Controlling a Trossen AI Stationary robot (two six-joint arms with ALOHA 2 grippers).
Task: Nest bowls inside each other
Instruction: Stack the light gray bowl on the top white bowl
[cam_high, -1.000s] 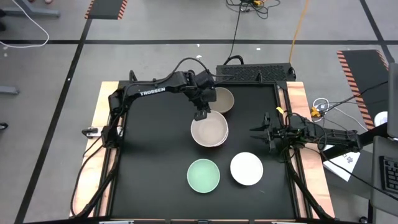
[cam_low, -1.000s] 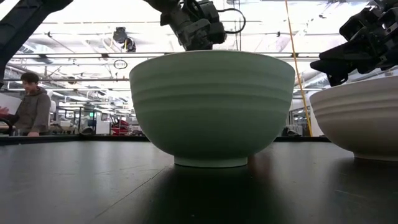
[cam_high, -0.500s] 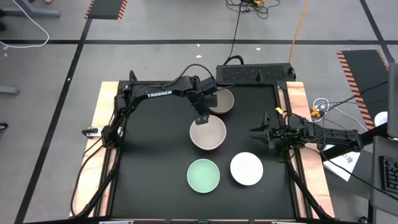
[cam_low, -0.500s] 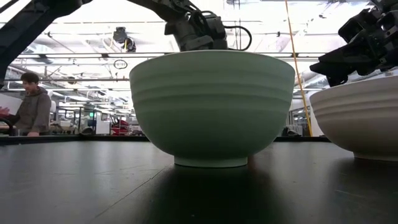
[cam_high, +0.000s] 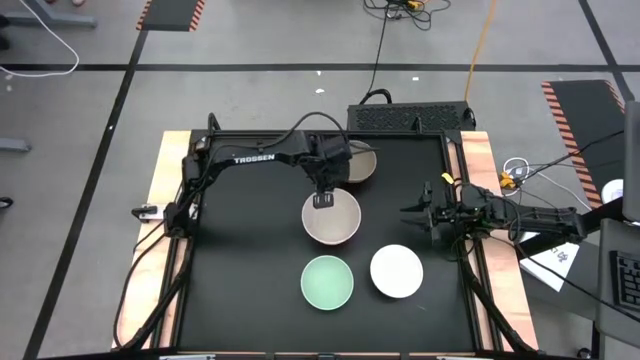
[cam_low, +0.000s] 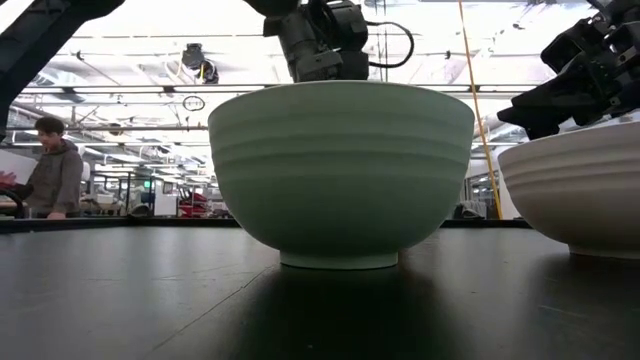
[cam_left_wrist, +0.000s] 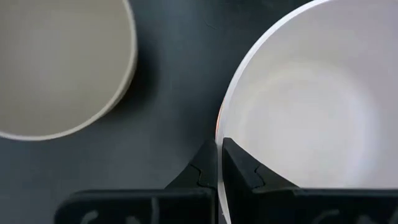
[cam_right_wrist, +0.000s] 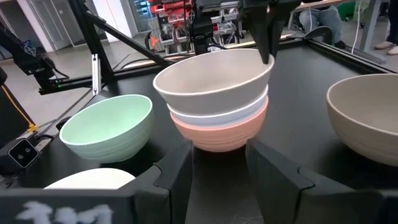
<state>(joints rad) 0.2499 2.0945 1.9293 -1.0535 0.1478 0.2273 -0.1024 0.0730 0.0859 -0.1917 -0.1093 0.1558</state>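
**benchbot_fan:** So what's the left gripper (cam_high: 324, 199) doing right now? From overhead it sits on the far rim of the stack in the middle of the mat

**nestedloop:** Yeah, its fingers are pinched together on the rim of the top bowl (cam_left_wrist: 311, 99). Left wrist cam shows them closed right over the edge, one inside and one outside. The right wrist cam shows what the stack actually is: a beige-grey bowl (cam_right_wrist: 214, 78) on top, a white bowl (cam_right_wrist: 217, 115) under it, and a salmon-orange bowl (cam_right_wrist: 217, 134) at the bottom

**benchbot_fan:** Anything different from a second ago?

**nestedloop:** A bit. The stack has slid toward the left side of the table and the top bowl looks more centred over the ones below; a second back you could see a lower rim peeking out on one side. The arm has swung with it. My guess is it's nudging the top bowl to seat it properly, so three are basically nested

**benchbot_fan:** And the rest?

**nestedloop:** Three are loose: the mint green bowl (cam_high: 327, 281) and another white bowl (cam_high: 396, 270) sit side by side at the near edge, and a darker grey-brown bowl (cam_high: 362, 160) sits just behind the stack. The right gripper (cam_high: 408, 211) hovers off to the right with its fingers apart, holding nothing. Halfway done, I'd say
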